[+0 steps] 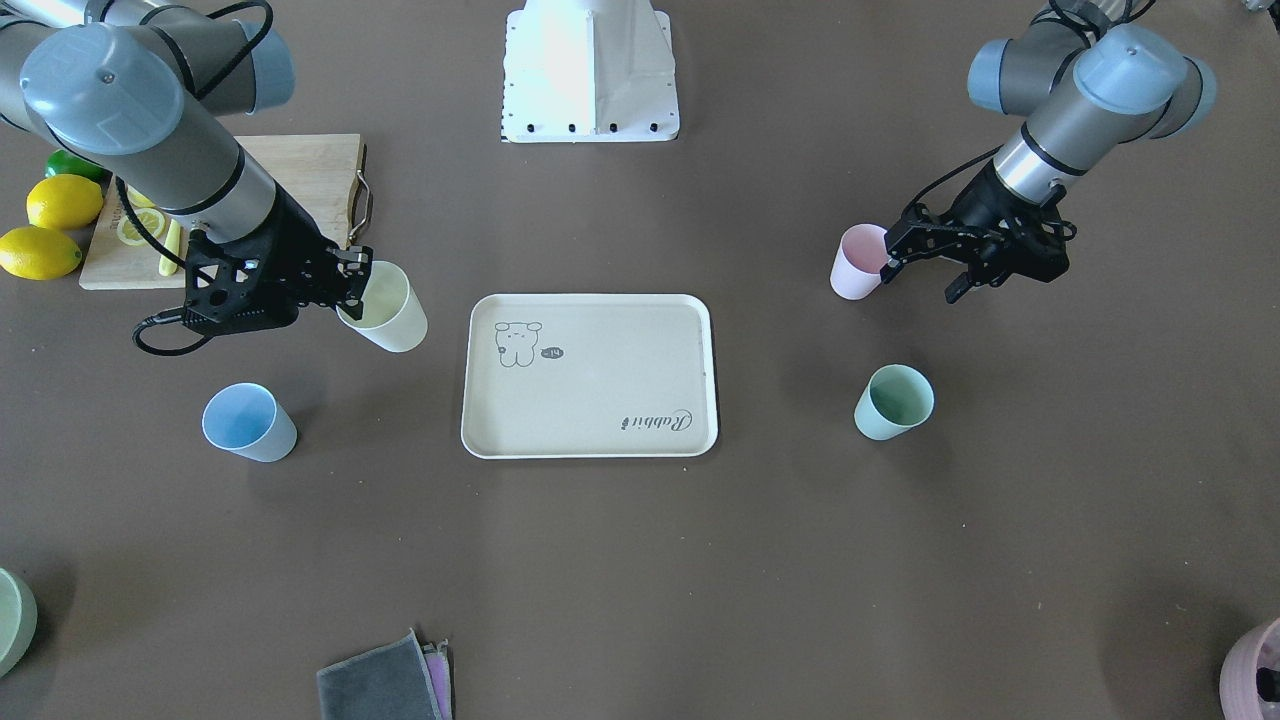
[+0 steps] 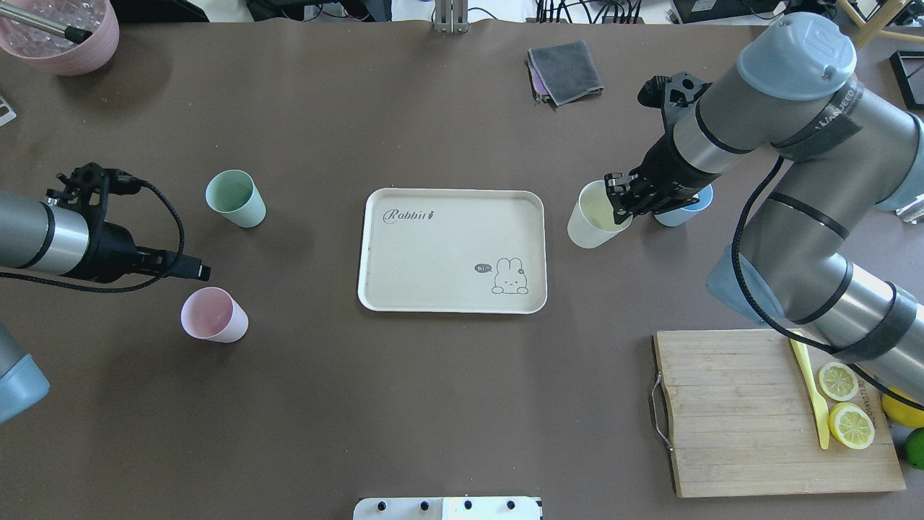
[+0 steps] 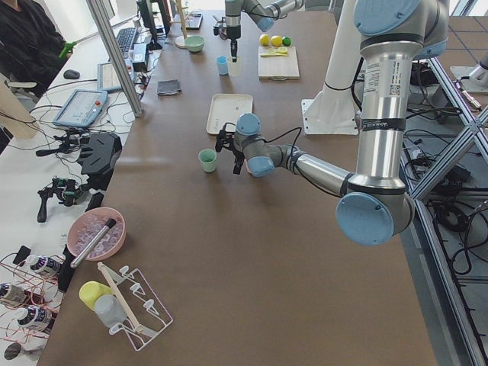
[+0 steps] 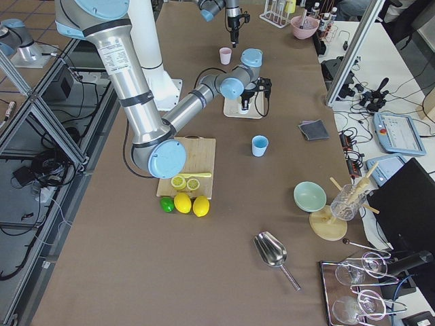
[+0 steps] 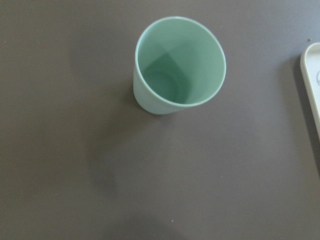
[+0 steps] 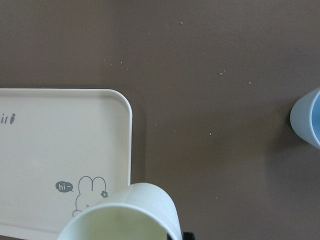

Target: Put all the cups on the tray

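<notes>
**Yellow cup is being held beside the tray, three cups are standing on the table**

The pale yellow cup (image 1: 390, 312) is hanging tilted in the right gripper (image 1: 352, 278), whose jaws are pressing narrowly on its rim. The cup is staying just beside the short edge of the tray (image 1: 600, 400), still outside it, on the side where the rabbit drawing is. The tray is lying flat in the middle of the table, and all four cups are outside its rim. The light blue cup (image 1: 248, 422) is standing upright near the yellow one, on the same side of the tray. On the opposite side, well apart from the tray, the pale pink cup (image 1: 858, 262) and the mint green cup (image 1: 893, 402) are standing upright. The left gripper (image 1: 925, 280) is hovering just beside the pink cup with its jaws spread wide, gripping nothing. A wooden cutting board (image 1: 320, 170) with lemon halves is lying behind the right arm.
</notes>
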Available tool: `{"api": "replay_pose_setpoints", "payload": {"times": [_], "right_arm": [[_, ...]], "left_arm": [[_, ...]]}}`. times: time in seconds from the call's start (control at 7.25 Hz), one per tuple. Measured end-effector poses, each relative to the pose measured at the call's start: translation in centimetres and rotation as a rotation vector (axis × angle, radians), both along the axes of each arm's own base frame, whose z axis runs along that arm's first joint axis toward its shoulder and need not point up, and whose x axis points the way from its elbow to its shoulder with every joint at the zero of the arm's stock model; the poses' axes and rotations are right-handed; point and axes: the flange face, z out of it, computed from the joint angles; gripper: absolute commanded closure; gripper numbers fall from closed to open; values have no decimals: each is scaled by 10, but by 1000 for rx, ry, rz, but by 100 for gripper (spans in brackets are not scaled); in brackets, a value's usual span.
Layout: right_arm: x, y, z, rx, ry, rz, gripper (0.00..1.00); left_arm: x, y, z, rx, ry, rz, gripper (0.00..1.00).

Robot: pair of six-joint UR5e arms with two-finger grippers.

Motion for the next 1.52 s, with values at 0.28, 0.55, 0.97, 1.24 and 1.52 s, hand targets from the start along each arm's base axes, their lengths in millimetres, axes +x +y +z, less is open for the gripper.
{"api": "replay_pose_setpoints", "payload": {"times": [0.28, 0.55, 0.97, 1.24, 1.52], "right_arm": [[-11, -1, -11, 1, 13, 3, 100], [-32, 0, -14, 5, 32, 0, 100], [-59, 7, -16, 9, 45, -20, 100], [-76, 16, -18, 14, 45, -46, 100], [-104, 15, -26, 18, 54, -63, 100]], "left_arm": [[10, 16, 5, -4, -7, 34, 52], [17, 23, 6, -9, -11, 37, 100], [17, 24, 3, -22, -7, 30, 100], [4, 20, -30, -81, 25, 51, 100], [2, -6, -85, -121, 37, 45, 100]]}}
